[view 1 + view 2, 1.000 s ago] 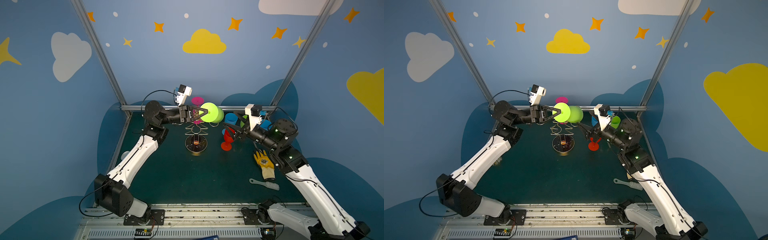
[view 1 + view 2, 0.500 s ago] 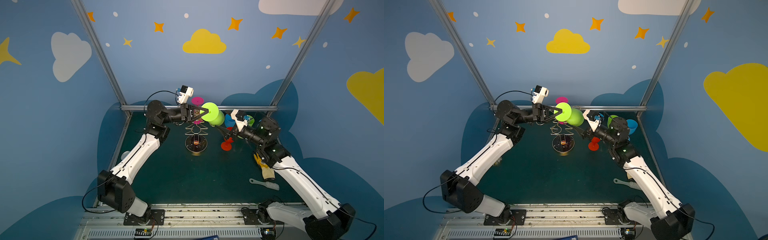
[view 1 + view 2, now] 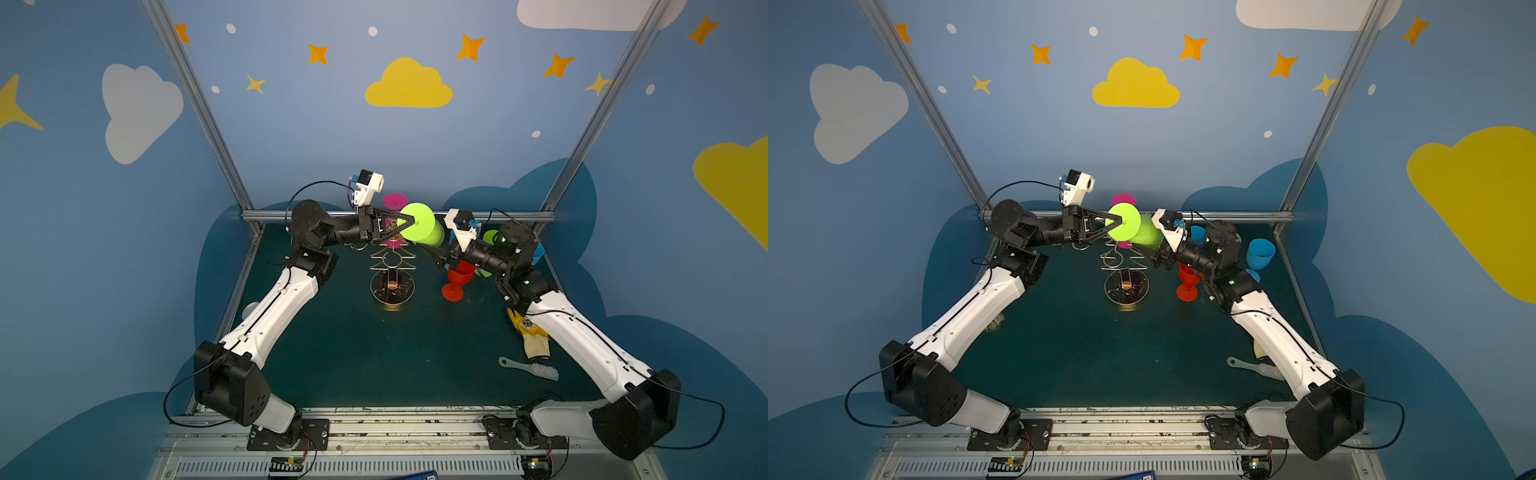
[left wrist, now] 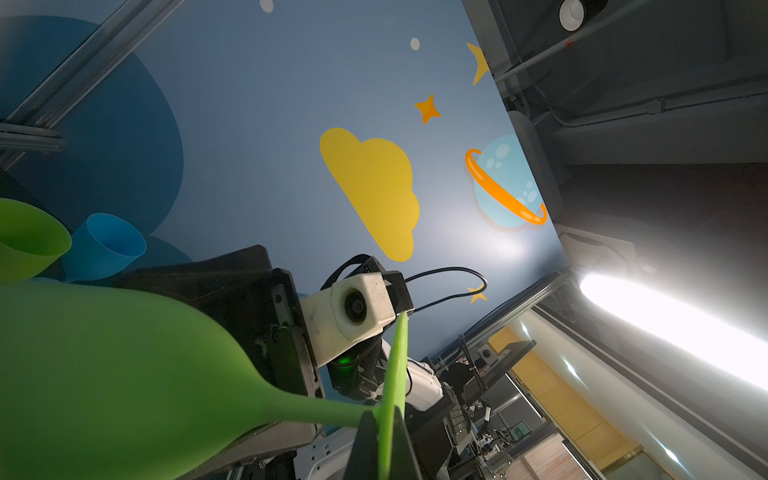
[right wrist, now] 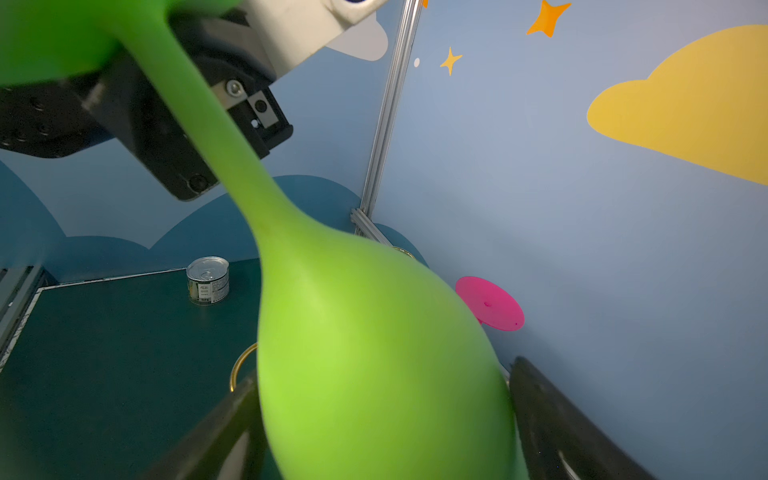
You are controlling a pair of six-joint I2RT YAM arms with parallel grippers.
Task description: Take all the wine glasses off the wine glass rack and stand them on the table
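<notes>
wine glass [image 3: 430,235] foot clamped by left gripper [image 3: 411,221], right gripper [image 5: 382,368] flanking bowl

Two white-and-black robot arms, bolted to a slotted metal rail [image 3: 374,428].
The left arm [image 3: 270,307] and right arm [image 3: 582,336] are built of white shells joined by rounded black joints, the shoulder housings dotted with small holes. A blocky white camera [image 3: 368,187] is fitted at each wrist, thin black cables [image 3: 178,399] are looped alongside, and black tapering fingers are carried by the left gripper [image 3: 411,221] and right gripper [image 3: 428,254].
</notes>
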